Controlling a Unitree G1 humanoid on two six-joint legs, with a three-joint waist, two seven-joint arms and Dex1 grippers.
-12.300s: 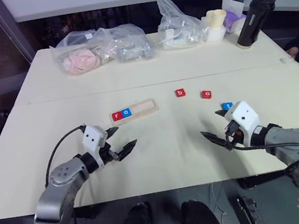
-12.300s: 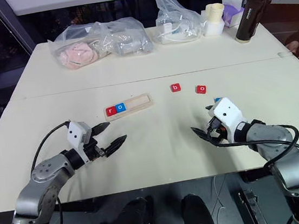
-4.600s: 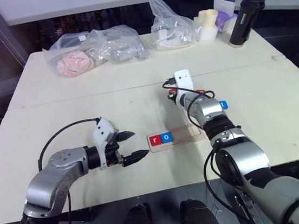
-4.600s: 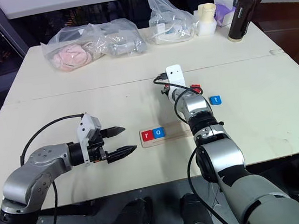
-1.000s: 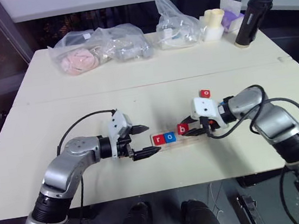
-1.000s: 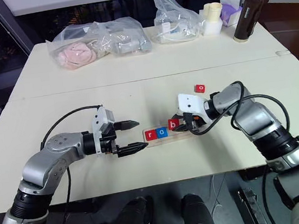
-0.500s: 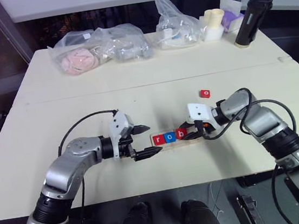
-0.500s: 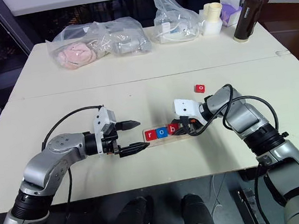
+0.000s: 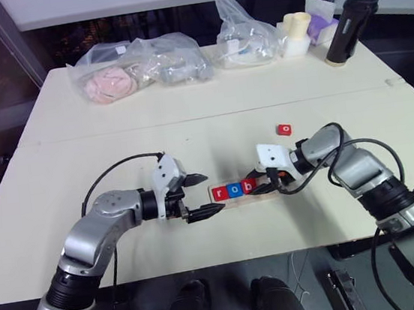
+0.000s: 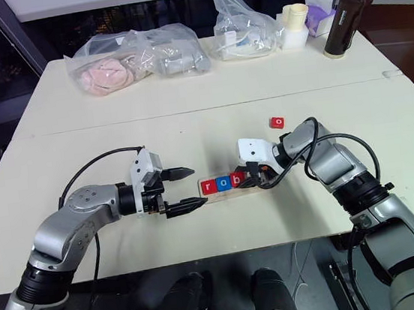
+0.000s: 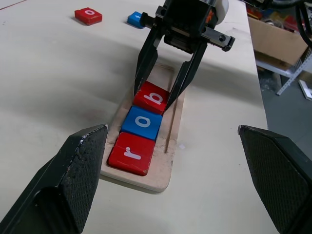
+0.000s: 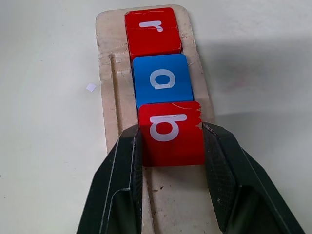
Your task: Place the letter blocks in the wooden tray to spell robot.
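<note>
On the cream table, the wooden tray holds the red r block, the blue o block and the red b block in a row. The right gripper pinches the b block. The left gripper gapes empty just beside the tray. A red o block lies farther back.

Lighting: bright, even, overhead, indoor. Table: evenly lit, no glare; background beyond its far edge dark. Shadows: soft, short, beneath both arms; a diffuse one beside the wooden tray in the wrist views. Focus: head views sharp; near fingers in the left wrist view slightly soft. Distortion: mild bending at frame edges.
</note>
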